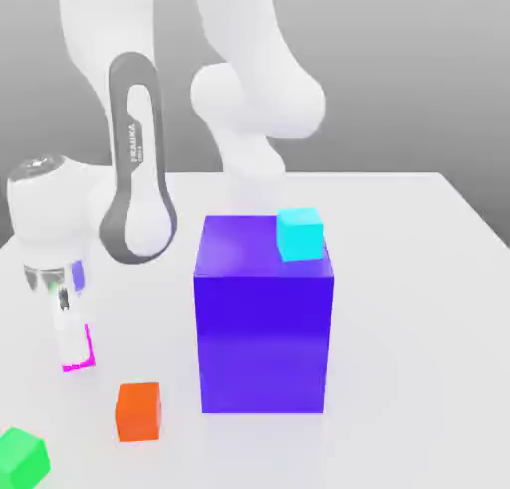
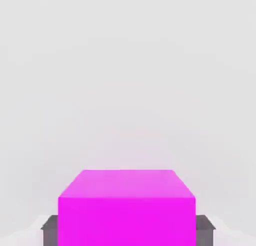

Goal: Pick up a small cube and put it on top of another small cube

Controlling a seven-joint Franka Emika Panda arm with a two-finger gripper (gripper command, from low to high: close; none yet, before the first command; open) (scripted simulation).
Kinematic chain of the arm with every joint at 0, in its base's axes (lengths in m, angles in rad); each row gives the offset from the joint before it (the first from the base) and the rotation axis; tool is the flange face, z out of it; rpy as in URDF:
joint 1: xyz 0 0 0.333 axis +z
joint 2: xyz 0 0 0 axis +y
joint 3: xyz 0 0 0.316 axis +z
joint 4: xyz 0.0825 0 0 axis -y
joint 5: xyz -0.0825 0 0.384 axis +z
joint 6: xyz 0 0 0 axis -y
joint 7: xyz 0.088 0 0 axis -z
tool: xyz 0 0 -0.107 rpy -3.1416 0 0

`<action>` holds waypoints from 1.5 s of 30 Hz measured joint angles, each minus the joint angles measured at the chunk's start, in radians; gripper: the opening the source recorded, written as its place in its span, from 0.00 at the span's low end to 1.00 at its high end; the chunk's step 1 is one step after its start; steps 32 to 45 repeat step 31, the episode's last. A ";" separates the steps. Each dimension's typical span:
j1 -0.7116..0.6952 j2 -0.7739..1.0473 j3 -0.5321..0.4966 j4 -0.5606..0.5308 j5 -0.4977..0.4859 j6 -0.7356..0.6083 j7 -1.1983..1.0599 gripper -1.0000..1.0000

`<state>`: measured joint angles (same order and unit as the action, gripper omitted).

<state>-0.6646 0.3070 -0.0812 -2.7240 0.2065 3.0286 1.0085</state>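
Note:
My gripper (image 1: 78, 356) reaches down to the table at the exterior view's left, shut on a small magenta cube (image 1: 80, 363) that rests on the surface. In the hand view the magenta cube (image 2: 126, 210) sits between my two grey fingers (image 2: 50, 229), which press against its sides. A small orange cube (image 1: 138, 411) lies on the table just to the exterior view's right of the gripper. A small green cube (image 1: 20, 457) sits at the near left corner. A small cyan cube (image 1: 300, 234) rests on top of the large blue block (image 1: 264, 328).
The tall blue block stands in the middle of the white table (image 1: 418, 358), to the right of the gripper. The arm's white links (image 1: 249, 79) rise behind it.

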 joint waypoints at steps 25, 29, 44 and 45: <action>0.134 0.009 0.076 0.499 -0.200 -0.487 -0.144 0.00; 0.140 0.109 0.077 0.518 -0.201 -0.406 -0.150 1.00; 0.140 0.109 0.077 0.518 -0.201 -0.406 -0.150 1.00; 0.140 0.109 0.077 0.518 -0.201 -0.406 -0.150 1.00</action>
